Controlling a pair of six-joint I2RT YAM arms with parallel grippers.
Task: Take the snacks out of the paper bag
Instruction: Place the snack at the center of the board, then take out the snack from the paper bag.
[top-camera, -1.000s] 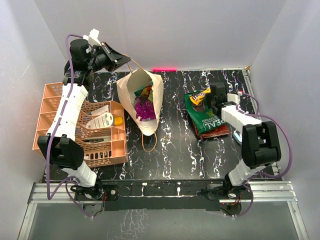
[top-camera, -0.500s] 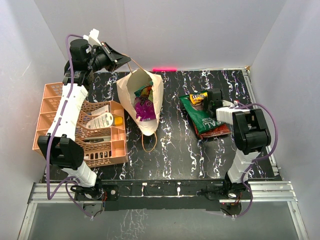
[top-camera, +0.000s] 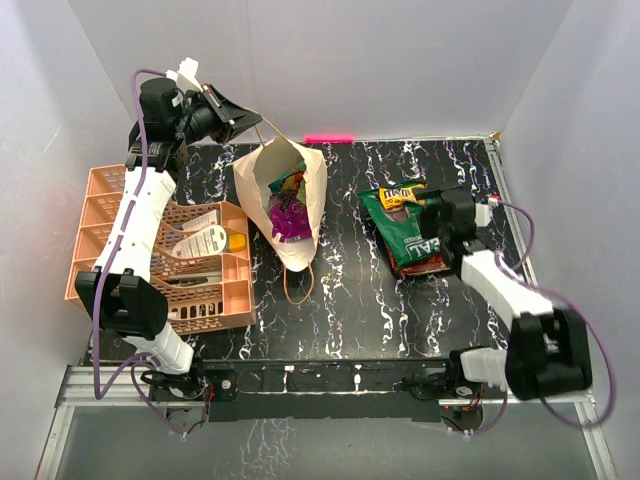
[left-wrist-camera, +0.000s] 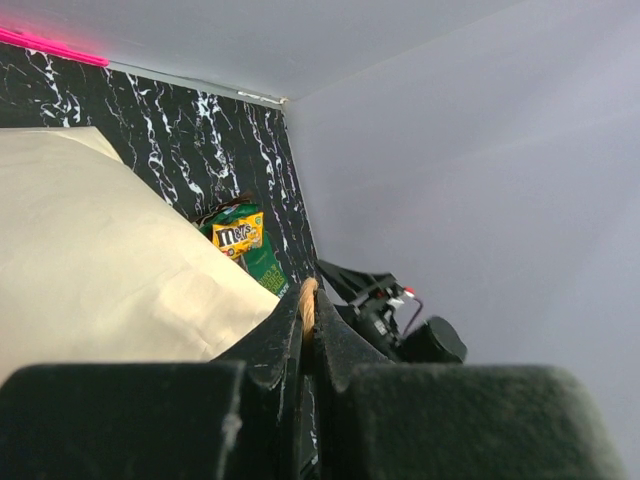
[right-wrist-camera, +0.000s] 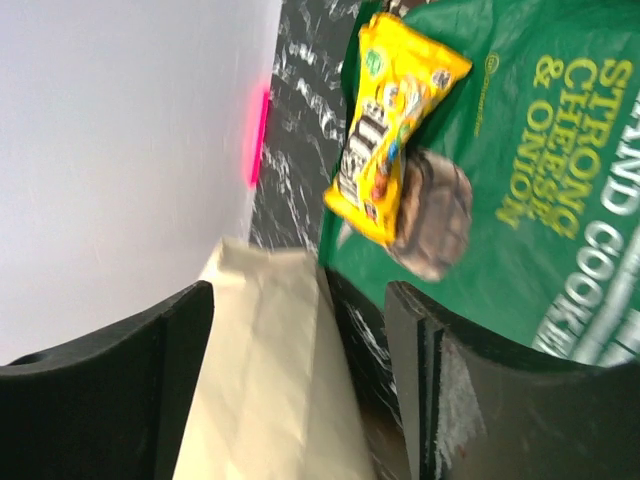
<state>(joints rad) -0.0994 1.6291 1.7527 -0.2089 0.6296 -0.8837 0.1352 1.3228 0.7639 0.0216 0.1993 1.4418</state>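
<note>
Two arms on this job, so going across from the left. An orange basket (top-camera: 110, 215) of white tubes sits just left of the paper bag (top-camera: 312, 205) and isn't part of the task.

Above the bag's back-left corner, the left gripper (left-wrist-camera: 309, 318) has its fingers pinched together on one thin handle (left-wrist-camera: 308, 297). My guess is it's holding the mouth up and open so the other arm can reach in. The second handle (top-camera: 298, 283) lies slack on the black table (top-camera: 350, 320) at the bag's near end.

Inside the bag I can see a magenta packet (top-camera: 290, 218), with green and yellow bits (top-camera: 288, 183) further back, so the bag isn't emptied yet.

To the right of the bag, well apart from it, are the ones already out. A green packet (top-camera: 405, 232) lies flat with a yellow M&M's packet (right-wrist-camera: 392, 125) on its far end, and a dark reddish packet (top-camera: 440, 264) pokes out from under its near edge.

The right gripper (right-wrist-camera: 300, 300) hovers over that pile, just to the bag's right. Its jaws are spread apart with nothing between them, and its wrist camera looks toward the bag. I'd bet the next move is going back down to the pile for the green one.
</note>
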